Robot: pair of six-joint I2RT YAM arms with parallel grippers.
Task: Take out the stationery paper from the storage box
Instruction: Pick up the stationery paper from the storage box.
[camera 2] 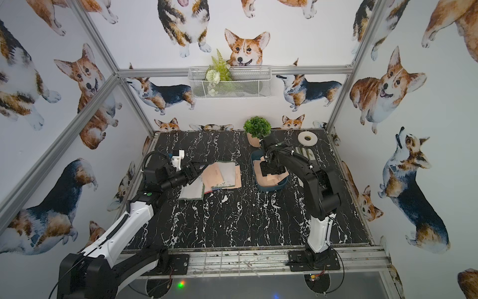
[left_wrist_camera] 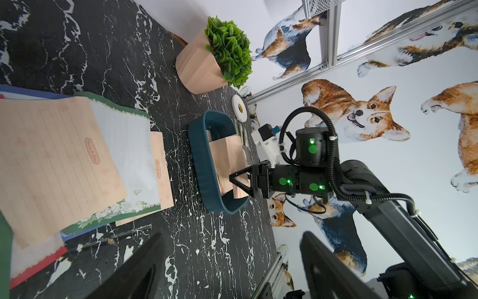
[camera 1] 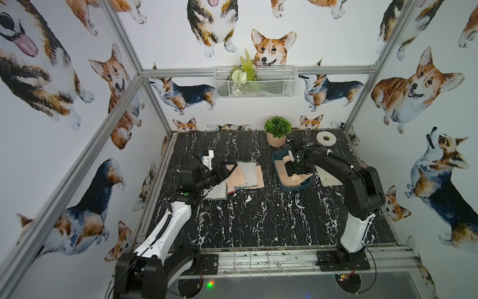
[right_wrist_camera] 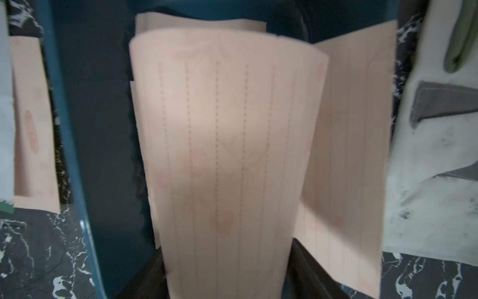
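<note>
The dark teal storage box [camera 1: 276, 168] [camera 2: 254, 169] stands right of the table's middle, with peach stationery paper [camera 1: 294, 181] [left_wrist_camera: 225, 155] inside it. My right gripper [camera 1: 291, 172] [right_wrist_camera: 227, 259] reaches down into the box. Its fingers stand apart, and a bowed peach sheet [right_wrist_camera: 227, 129] arches up between them. More sheets lean on the box wall [right_wrist_camera: 67, 129]. A fanned pile of stationery paper [camera 1: 245, 176] [left_wrist_camera: 51, 155] lies on the table to the left. My left gripper [camera 1: 230, 168] [left_wrist_camera: 230, 248] hovers open at the pile's left edge, holding nothing.
A white-and-grey glove [camera 1: 329, 177] [right_wrist_camera: 434, 155] lies just right of the box. A potted plant [camera 1: 277, 129] and a tape roll [camera 1: 326, 138] stand at the back. A wire mesh basket [camera 1: 254, 81] hangs on the rear wall.
</note>
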